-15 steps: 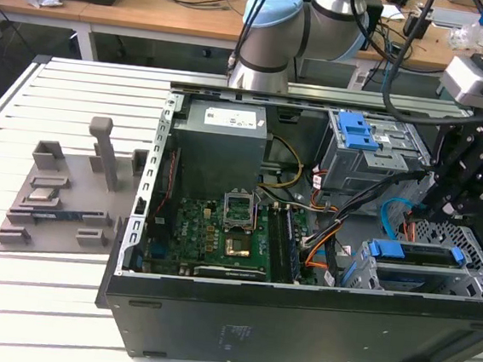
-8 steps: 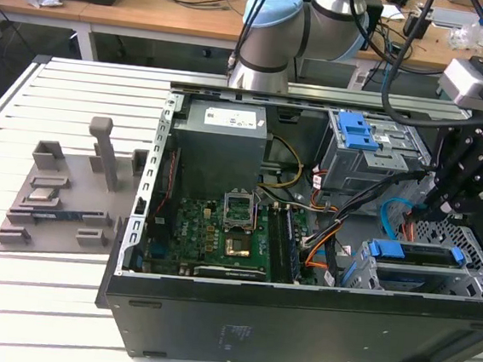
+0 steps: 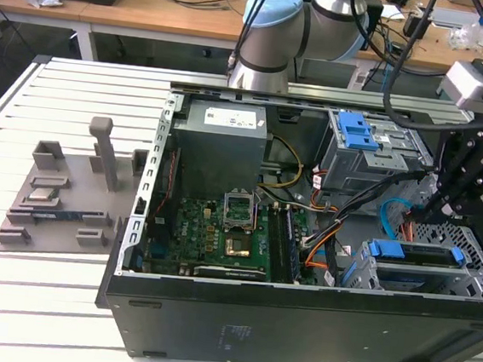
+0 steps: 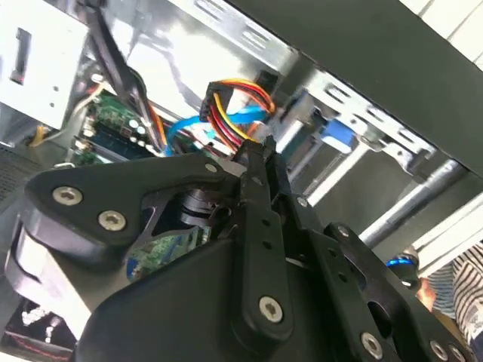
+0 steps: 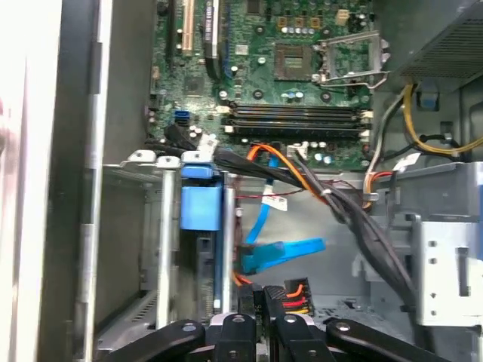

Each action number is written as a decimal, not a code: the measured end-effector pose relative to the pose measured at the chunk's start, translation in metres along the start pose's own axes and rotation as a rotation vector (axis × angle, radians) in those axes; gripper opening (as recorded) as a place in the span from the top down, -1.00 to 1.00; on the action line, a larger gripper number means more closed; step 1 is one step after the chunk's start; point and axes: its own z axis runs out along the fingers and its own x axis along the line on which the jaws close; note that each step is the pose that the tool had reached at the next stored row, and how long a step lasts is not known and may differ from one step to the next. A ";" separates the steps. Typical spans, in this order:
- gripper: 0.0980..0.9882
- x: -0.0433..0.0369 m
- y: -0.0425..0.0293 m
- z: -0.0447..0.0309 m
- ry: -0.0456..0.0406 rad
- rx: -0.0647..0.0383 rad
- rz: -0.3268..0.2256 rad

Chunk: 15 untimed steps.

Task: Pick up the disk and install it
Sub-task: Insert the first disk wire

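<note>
Exterior view: the gripper (image 3: 433,218) is seen above the drive cage (image 3: 474,255), where the disk (image 3: 414,253) is seated upright; its fingers are pressed together, grasping nothing.

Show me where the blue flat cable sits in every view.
Exterior view: the blue flat cable curves between the two drive cages, toward the exterior view's right.
First wrist view: the cable runs beside the disk in its blue bracket.
Second wrist view: the cable lies against the coloured wire bundle.
Shared landmark: the green motherboard.
</note>
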 end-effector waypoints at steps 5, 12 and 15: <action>0.84 0.0216 -0.0007 0.0076 0.0009 0.000 0.000; 0.84 0.0216 -0.0046 0.0135 0.0012 0.000 0.001; 0.84 0.0215 -0.0050 0.0140 0.0012 0.000 0.002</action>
